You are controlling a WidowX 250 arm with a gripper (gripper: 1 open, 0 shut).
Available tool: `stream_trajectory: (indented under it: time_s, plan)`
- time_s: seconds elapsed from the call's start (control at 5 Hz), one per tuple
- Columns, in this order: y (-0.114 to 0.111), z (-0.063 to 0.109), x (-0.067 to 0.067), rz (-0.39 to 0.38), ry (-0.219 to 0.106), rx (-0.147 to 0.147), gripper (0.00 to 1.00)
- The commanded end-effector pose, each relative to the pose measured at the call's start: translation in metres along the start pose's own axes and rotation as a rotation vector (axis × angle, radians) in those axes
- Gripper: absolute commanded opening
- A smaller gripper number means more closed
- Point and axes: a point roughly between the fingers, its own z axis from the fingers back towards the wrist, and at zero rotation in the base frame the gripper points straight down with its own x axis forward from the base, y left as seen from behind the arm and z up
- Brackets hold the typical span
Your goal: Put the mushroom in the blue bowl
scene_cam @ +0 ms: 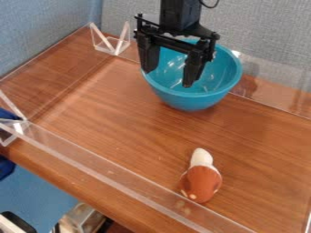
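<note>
- Plainly, my gripper (175, 65) hung above the blue bowl (192, 84) at the far side of the table, pointing straight down.
- My 2 dark fingers (148, 56) stood spread apart with nothing between them; their tips reached down to about the bowl's rim, in front of its hollow.
- The blue bowl sat upright on the wooden tabletop (109, 100), and what I could see of its inside looked bare.
- The mushroom (201, 176) lay on its side near the front edge of the table, well apart from the bowl and from me.
- Its orange-brown cap pointed toward the camera and its cream stem pointed back toward the bowl.
- A clear low wall (75, 160) ran around the tabletop, and the mushroom lay just inside its front run.
</note>
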Motion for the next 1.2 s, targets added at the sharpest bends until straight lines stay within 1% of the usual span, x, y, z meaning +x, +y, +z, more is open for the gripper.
stream_trajectory:
  time_s: [0.0,0.2,0.4,0.6,0.8,1.0]
  plan:
    - [-0.003,-0.004,0.0,-0.004,0.004,0.002,1.0]
    - [-0.01,-0.007,0.003,-0.01,-0.001,0.006,1.0]
    - [-0.022,-0.008,-0.001,-0.025,-0.006,0.01,1.0]
    - [-0.047,-0.008,-0.014,-0.068,-0.015,0.013,1.0]
    - [-0.076,-0.012,-0.03,-0.12,-0.022,0.018,1.0]
    - [-0.074,-0.015,-0.023,-0.115,-0.04,0.035,1.0]
